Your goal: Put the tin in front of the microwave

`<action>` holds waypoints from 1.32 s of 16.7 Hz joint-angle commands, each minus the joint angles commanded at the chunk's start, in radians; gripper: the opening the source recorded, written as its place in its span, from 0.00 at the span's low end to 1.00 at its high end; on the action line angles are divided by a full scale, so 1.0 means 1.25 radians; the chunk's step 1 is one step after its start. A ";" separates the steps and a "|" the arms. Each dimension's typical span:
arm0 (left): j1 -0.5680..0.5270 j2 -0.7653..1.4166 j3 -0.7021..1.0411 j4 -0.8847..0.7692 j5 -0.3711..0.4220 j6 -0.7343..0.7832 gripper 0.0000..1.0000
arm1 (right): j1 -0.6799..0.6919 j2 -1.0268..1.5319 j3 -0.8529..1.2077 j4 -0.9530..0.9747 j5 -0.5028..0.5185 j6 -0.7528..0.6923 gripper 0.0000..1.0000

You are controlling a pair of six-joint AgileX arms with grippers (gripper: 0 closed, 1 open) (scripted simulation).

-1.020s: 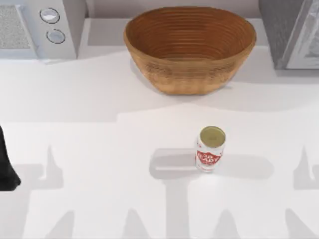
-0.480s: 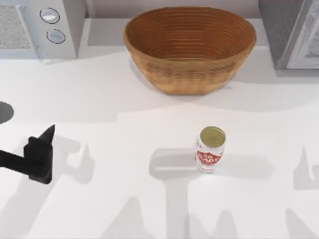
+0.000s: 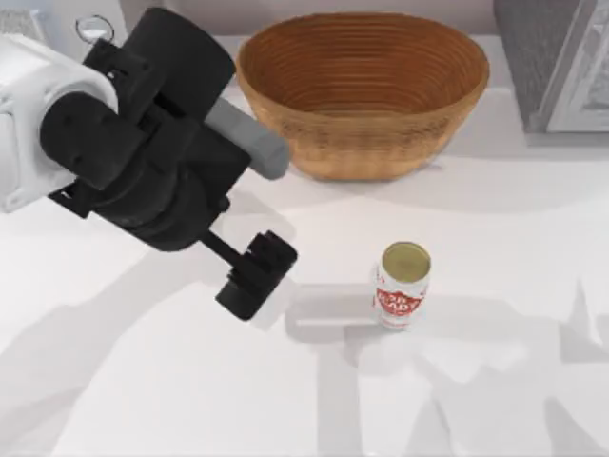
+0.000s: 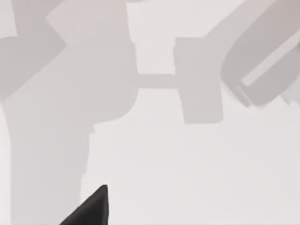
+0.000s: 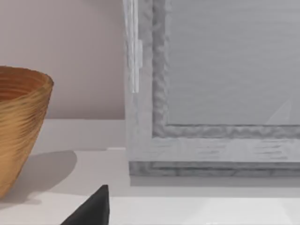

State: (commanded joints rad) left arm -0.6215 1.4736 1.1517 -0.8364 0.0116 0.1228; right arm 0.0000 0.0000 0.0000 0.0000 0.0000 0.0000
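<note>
The tin [image 3: 403, 286], white with a red emblem and a dull gold lid, stands upright on the white table right of centre. My left arm reaches in from the upper left, and its black left gripper [image 3: 251, 282] hangs left of the tin, clearly apart from it. The left wrist view looks down on bare table and shadows, with the left gripper's dark tip [image 4: 93, 209] at the lower edge. The pale microwave [image 3: 93, 27] sits at the far left corner, mostly hidden behind the left arm. My right gripper [image 5: 91, 211] is parked, facing the grey box.
A large woven basket [image 3: 362, 95] stands at the back centre, also seen as the basket [image 5: 18, 122] in the right wrist view. A darker grey speckled box [image 3: 552, 67] with a pale door fills the far right corner.
My left arm has swung in from the table's left edge and now looms over the left half, its gripper carried right toward the tin. The tin has not moved.
</note>
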 joint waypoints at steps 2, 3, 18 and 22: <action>-0.054 0.174 0.148 -0.103 -0.001 -0.004 1.00 | 0.000 0.000 0.000 0.000 0.000 0.000 1.00; -0.077 0.251 0.221 -0.153 -0.002 -0.008 1.00 | 0.000 0.000 0.000 0.000 0.000 0.000 1.00; -0.205 0.798 1.023 -0.559 -0.005 -0.144 1.00 | 0.000 0.000 0.000 0.000 0.000 0.000 1.00; -0.204 0.799 1.031 -0.562 -0.005 -0.146 1.00 | 0.000 0.000 0.000 0.000 0.000 0.000 1.00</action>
State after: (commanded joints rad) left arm -0.8770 2.4724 2.4410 -1.5388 0.0054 -0.0598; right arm 0.0000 0.0000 0.0000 0.0000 0.0000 0.0000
